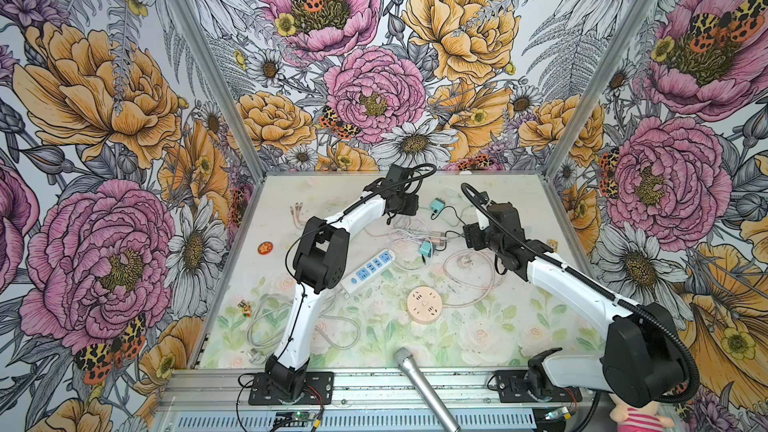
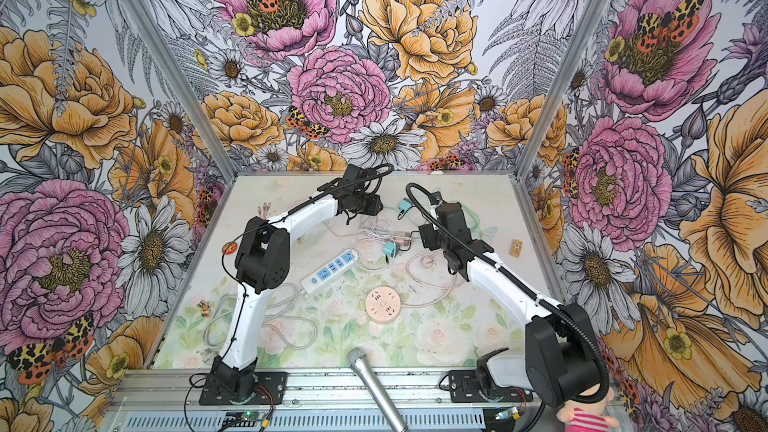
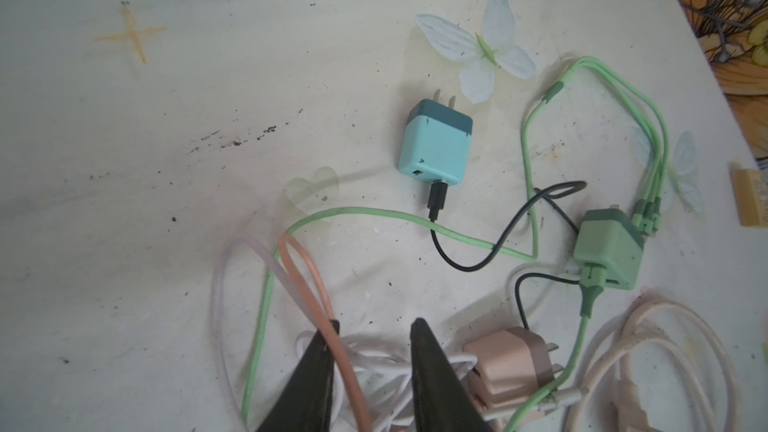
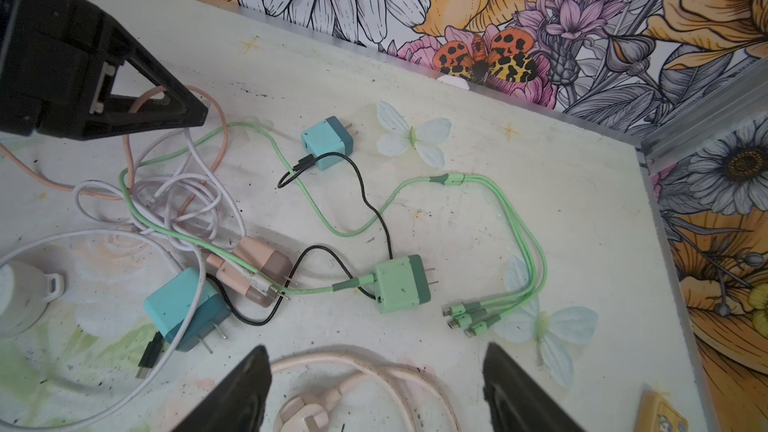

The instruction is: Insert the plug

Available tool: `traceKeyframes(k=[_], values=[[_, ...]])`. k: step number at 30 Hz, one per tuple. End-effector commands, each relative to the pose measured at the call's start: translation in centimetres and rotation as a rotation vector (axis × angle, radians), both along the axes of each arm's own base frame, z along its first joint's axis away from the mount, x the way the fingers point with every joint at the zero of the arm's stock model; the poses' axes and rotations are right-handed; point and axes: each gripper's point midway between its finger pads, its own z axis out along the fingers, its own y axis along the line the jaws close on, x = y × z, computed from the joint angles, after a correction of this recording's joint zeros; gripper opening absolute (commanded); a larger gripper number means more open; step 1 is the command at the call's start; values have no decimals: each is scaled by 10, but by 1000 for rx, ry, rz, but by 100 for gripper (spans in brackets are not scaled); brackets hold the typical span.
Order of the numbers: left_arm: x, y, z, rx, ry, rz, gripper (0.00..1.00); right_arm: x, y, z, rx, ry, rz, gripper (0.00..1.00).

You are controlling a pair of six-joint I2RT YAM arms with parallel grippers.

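A pale pink three-pin plug (image 4: 309, 415) lies pins up on its pink cord (image 4: 374, 367), just under my right gripper (image 4: 376, 349), whose jaws stand wide open and empty. The cord runs to a round pink socket (image 1: 424, 300). A white power strip (image 1: 370, 270) lies left of it. My left gripper (image 3: 374, 322) hovers over a tangle of white cables (image 3: 374, 367). Its jaws are narrowed with a gap between them, and a salmon cable (image 3: 307, 280) is draped over one finger. A pink adapter (image 3: 507, 361) lies beside it. The turquoise adapter (image 3: 434, 141) and green adapter (image 3: 609, 249) lie farther off.
A second, larger turquoise adapter (image 4: 183, 309) lies in the cable tangle. A green multi-head cable (image 4: 498, 209) loops toward the right wall. A yellow tile (image 4: 660, 413) sits near the table edge. A microphone (image 1: 419, 384) pokes in at the front, and a grey cord (image 1: 266, 322) coils front left.
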Motion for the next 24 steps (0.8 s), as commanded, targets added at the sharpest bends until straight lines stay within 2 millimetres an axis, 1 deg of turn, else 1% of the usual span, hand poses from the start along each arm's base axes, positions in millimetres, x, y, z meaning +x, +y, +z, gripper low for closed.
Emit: traceKeyframes(k=[1, 4, 6, 9, 11, 15, 24], values=[[-7, 7, 5, 43, 19, -12, 18, -1, -3, 11, -12, -35, -7, 81], [-6, 14, 16, 50, 0, 1, 10, -1, -3, 12, -11, -38, -9, 81], [-6, 18, 26, 48, -16, 3, 9, -1, -2, 14, -7, -40, -8, 81], [-6, 19, 47, 35, -52, -7, 5, -1, -2, 15, -1, -43, -4, 81], [-8, 17, 63, 4, -70, -28, 0, -1, -2, 15, 3, -43, -7, 81], [-8, 16, 84, -48, -88, -50, 0, -2, 1, 16, 10, -44, 1, 81], [-20, 23, 147, -82, -201, -79, 0, -2, 1, 19, 15, -49, -2, 81]])
